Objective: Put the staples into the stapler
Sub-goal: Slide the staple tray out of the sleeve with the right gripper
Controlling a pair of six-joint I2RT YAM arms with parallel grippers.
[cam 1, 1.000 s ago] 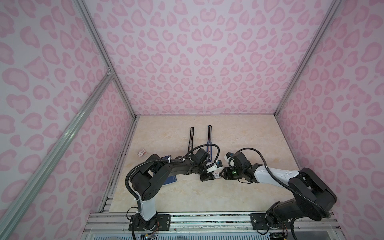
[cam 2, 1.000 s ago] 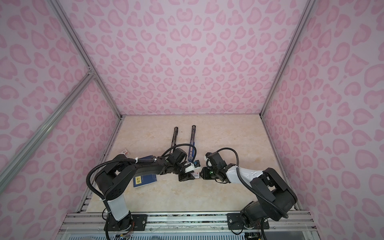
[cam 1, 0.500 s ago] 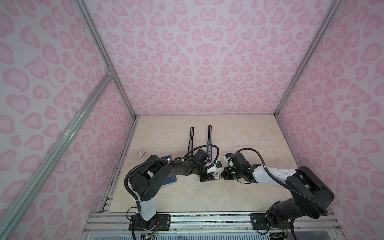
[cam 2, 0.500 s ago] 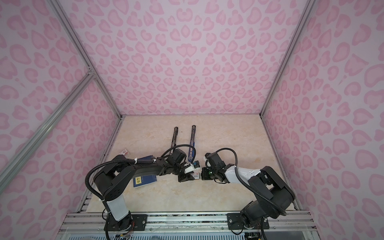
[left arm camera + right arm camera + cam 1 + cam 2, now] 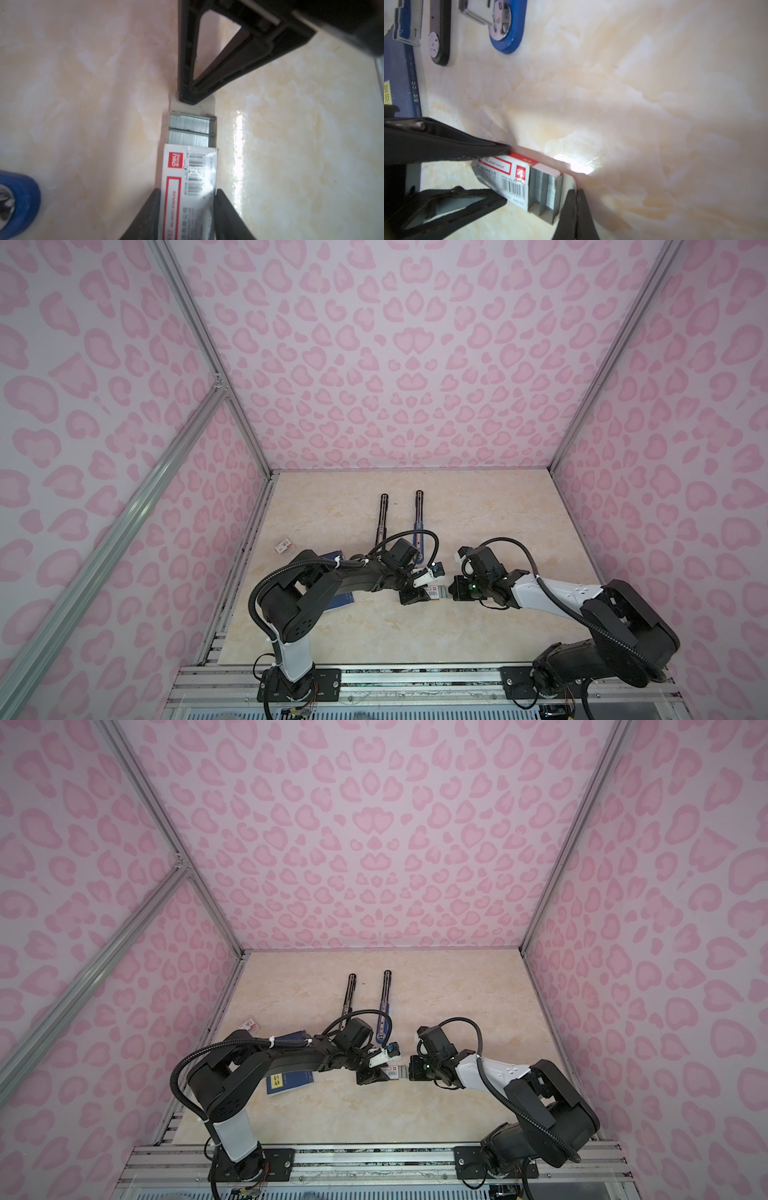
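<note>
Half-open left pincer [image 5: 188,194] grips box [image 5: 191,172]; right pincer [image 5: 576,192] closed, touching flap [image 5: 193,108].

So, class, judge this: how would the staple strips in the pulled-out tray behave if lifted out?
The staple strips look like thin metal rows: probably stiff, yet apt to snap under a hard pinch. Their shiny faces may slip. Loose in the open cardboard tray, they would likely slide if it tilts.

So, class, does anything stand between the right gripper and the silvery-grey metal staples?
Yes. The right gripper is shut at the end flap of the pale cardboard tray, so the tray's end wall lies between it and the silvery-grey metal staples. The white-and-red cardboard sleeve, clamped by the left gripper, covers the rest.
</note>
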